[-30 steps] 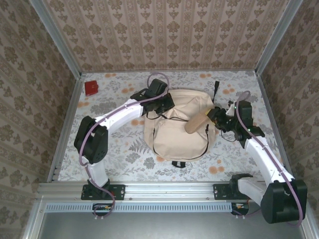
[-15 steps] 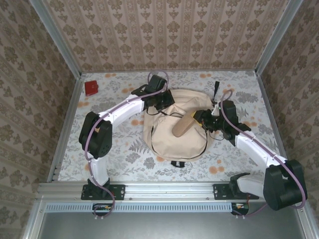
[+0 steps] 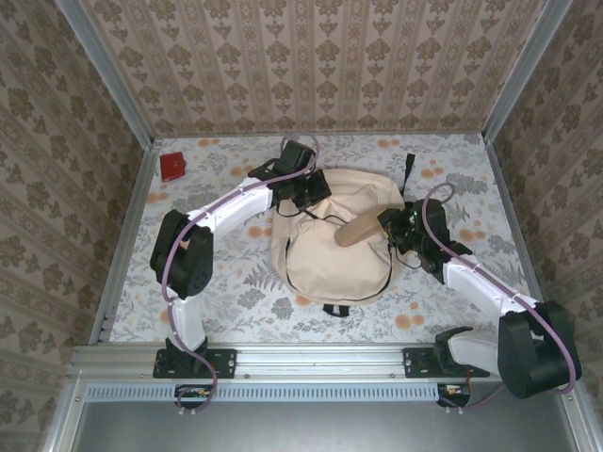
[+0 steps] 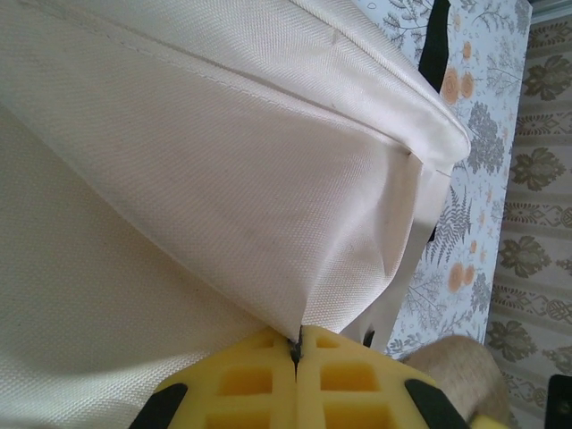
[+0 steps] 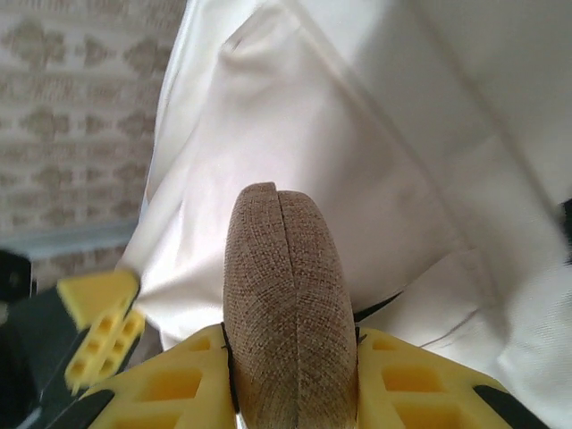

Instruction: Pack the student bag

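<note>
The student bag [image 3: 330, 254] is a large beige backpack lying in the middle of the table. My left gripper [image 3: 306, 201] is at its far left edge, shut on a pinched fold of the bag's fabric [image 4: 223, 161], with the jaws [image 4: 298, 344] pressed together. My right gripper [image 3: 394, 224] comes in from the right, shut on a brown woven case [image 3: 357, 231]. The case [image 5: 286, 286] sticks out between the yellow jaws, pointing left over the bag's pale fabric [image 5: 384, 134]. The case's end [image 4: 456, 366] also shows in the left wrist view.
A small red object [image 3: 172, 167] lies at the far left of the table. A black strap [image 3: 409, 169] trails from the bag's far right side, and a black buckle [image 3: 336, 310] pokes out at its near edge. Patterned walls enclose the table.
My right gripper carried the brown case left over the bag, then drew back slightly to the right. My left gripper shifted a little along the bag's far edge, still pinching fabric.
</note>
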Robot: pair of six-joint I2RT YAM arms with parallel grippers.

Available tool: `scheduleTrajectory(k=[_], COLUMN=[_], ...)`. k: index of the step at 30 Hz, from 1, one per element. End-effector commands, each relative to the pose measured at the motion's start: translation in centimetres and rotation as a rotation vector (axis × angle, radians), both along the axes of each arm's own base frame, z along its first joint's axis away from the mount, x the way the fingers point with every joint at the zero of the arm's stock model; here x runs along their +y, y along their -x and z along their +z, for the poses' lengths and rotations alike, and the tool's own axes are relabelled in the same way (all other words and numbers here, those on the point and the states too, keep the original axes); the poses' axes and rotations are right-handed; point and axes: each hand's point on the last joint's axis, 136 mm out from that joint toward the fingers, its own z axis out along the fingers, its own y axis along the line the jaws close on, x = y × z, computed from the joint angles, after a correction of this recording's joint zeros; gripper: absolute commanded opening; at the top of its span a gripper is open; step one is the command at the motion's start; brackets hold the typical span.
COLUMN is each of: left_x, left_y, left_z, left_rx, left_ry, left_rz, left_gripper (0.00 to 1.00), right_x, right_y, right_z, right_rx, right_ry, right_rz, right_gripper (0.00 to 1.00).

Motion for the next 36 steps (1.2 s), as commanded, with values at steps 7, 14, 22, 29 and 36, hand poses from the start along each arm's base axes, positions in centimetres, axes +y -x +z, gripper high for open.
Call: scheduleTrajectory(k=[7,14,22,29,36], left_x=[0.2,1.2,2.6,4.1,3.7], left_y=[-0.6,-0.7,0.2,1.3,4.1], left_z=[1.3,1.0,0.2,1.0,1.4], left_rx=[-0.024,-0.021,-0.01,-0.039,-0.056], left_ry=[0.026,0.015,-0.002,-0.029,-0.04], left_rz=[-0.022,-0.032,-0.037,-0.038,-0.071], left_gripper=[0.05,0.19,0.29,0.37,0.37], right_x=[-3.6,-1.1,2.9,5.5,6.7], right_y=[-2.8,-3.4,-4.1,-4.2,-2.2], right_z=[2.5,2.3,2.6,1.1,0.5], right_rx=[-0.139,-0.167,-0.243,-0.224,-0.159], right_ry=[-0.066,-0.07,-0.079,-0.082,0.014], right_rz=[-0.359,-0.369,-0.344,-0.277,-0.102], right_gripper=[0.18,0.18,0.19,0.24,0.42])
